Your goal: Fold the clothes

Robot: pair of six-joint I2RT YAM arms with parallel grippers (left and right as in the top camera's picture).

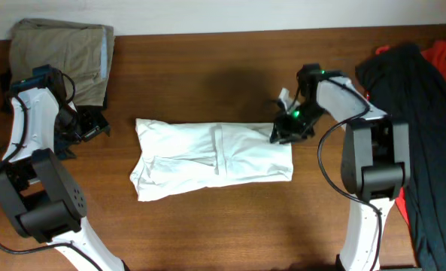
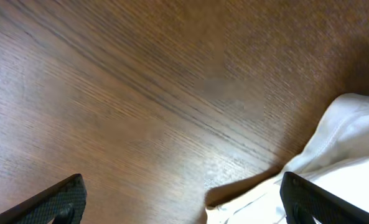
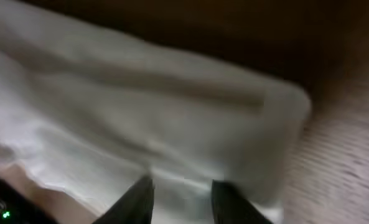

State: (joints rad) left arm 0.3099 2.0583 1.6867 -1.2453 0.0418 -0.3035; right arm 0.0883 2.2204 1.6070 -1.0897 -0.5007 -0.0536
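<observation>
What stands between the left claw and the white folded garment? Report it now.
Nothing visible. Only bare brown wooden table separates the open left claw from the white folded garment's left edge; the left wrist view shows just wood grain up to the cloth. The folded khaki garment lies at the far corner, off that path.

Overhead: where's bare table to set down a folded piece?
Two free patches: the strip of table behind the white garment, between the khaki pile and the right gripper; and the front strip between the garment and the near edge. Crowded: the right side under the dark pile, and the left corner around the left gripper.
</observation>
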